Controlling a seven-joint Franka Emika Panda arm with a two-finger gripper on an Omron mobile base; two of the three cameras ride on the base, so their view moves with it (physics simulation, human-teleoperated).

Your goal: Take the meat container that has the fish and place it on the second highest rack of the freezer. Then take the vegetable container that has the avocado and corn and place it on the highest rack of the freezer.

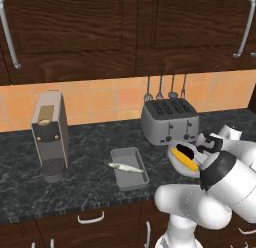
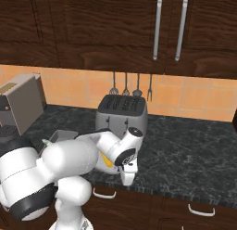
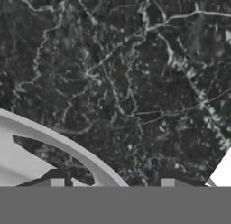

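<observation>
Meat container (image 1: 129,167) sits flat on the dark marble counter (image 1: 85,142), in front of and left of the toaster (image 1: 169,121). The fish (image 1: 126,166) lies crosswise over it, head end sticking out past the left rim. Tray untouched, well apart from the arm.

Vegetable container (image 1: 176,159) is just right of the tray, near the counter's front edge, below the toaster. The corn (image 1: 184,160) lies in it, yellow-orange; a dark lump behind the cob, probably the avocado (image 1: 186,150), partly hidden by the arm. In the right base view just a bit of yellow of the corn (image 2: 107,160) shows past the wrist.

Gripper (image 3: 110,183) is down at the bowl's right rim. In the hand view the curved grey rim of the vegetable container (image 3: 58,144) passes between the two fingertips (image 3: 56,182), jaws partly open straddling it; whether the pads actually press on the rim cannot be told.

Coffee machine (image 1: 50,134) stands at the left of the counter. Utensils (image 1: 160,89) hang on the orange tiled wall above the toaster. Dark wood cabinets (image 1: 125,27) overhead.
</observation>
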